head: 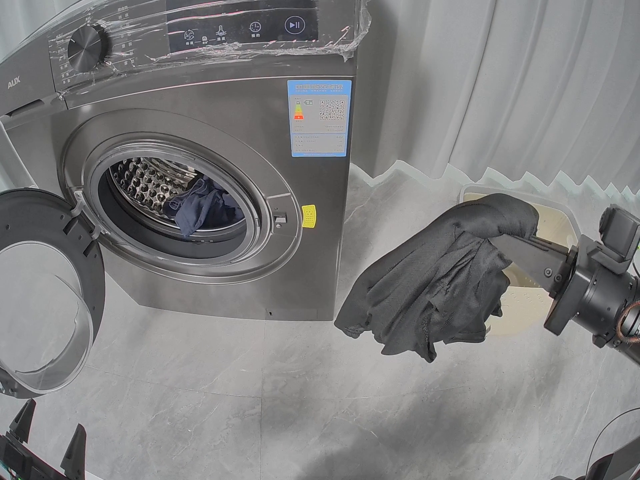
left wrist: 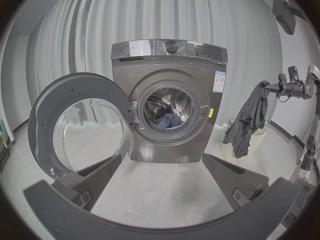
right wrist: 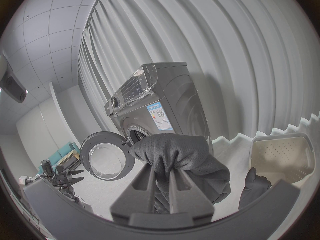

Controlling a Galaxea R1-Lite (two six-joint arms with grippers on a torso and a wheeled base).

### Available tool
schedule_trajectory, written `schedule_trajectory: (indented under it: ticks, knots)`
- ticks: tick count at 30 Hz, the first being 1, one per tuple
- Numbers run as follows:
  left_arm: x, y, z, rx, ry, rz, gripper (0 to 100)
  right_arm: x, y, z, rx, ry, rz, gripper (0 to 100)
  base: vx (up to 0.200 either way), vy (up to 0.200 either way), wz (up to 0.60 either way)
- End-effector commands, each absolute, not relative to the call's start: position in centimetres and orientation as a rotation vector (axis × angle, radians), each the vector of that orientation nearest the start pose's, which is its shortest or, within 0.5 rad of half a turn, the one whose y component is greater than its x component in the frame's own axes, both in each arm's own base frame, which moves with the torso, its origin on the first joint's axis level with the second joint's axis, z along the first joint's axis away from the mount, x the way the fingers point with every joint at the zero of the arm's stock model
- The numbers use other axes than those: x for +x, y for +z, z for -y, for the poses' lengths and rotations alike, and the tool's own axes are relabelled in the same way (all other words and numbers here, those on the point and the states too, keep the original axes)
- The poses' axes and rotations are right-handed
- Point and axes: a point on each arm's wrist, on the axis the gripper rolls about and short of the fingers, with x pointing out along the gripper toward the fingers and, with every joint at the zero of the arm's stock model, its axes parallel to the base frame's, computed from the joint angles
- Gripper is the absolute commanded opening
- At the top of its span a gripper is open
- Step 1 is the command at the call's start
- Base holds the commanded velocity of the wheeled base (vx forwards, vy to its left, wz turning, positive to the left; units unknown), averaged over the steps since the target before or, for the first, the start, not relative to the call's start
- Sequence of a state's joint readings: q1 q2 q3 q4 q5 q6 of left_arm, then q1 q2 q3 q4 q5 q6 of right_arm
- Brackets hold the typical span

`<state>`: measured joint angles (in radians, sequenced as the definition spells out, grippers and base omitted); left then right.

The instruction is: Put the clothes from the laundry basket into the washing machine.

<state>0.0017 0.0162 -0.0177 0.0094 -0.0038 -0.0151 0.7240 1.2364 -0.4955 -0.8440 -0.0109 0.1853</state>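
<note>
Our right jaws clamp a dark garment (head: 433,275) above the basket (head: 557,225). Our left jaws gape empty before the washing machine (head: 200,281).

Head view: laundry basket (head: 559,225) mostly hidden behind dark garment (head: 433,281) and right gripper (head: 499,240), whose tips are buried in the cloth. Left gripper (head: 53,421) cut off at btm edge, finger ends only. Washing machine (head: 267,121) L side and door (head: 40,215) cut by L edge; blue garment (head: 203,208) in drum (head: 143,181) partly hidden, type n/d.
</note>
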Motion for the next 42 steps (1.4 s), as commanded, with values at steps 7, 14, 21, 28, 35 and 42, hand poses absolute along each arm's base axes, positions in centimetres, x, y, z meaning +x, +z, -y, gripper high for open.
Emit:
schedule_trajectory:
  ticks: [7,14,21,28,35,42]
  knots:
    - [-2.25,7.51,0.01,-0.015,-0.003,-0.014,100,13.79,23.11,-12.12,0.215,0.718,0.03,0,-0.2,0.0,0.0]
    - [-2.25,7.51,0.01,-0.015,-0.003,-0.014,100,13.87,22.96,-12.23,0.213,0.719,0.022,0,-0.029,0.0,0.0]
    - [-2.25,7.51,0.01,-0.015,-0.003,-0.014,100,13.89,22.96,-12.21,0.213,0.718,0.022,0,0.0,0.114,0.0]
    - [-2.25,7.51,0.01,-0.015,-0.003,-0.014,100,13.9,23.0,-12.22,0.214,0.718,0.024,0,0.0,0.2,0.0]
    - [-2.25,7.51,0.01,-0.015,-0.003,-0.014,100,13.9,23.0,-12.22,0.214,0.718,0.024,0,0.0,0.2,0.0]
    - [-2.25,7.51,0.01,-0.015,-0.003,-0.014,100,13.9,23.0,-12.21,0.214,0.716,0.024,0,0.0,0.171,0.0]
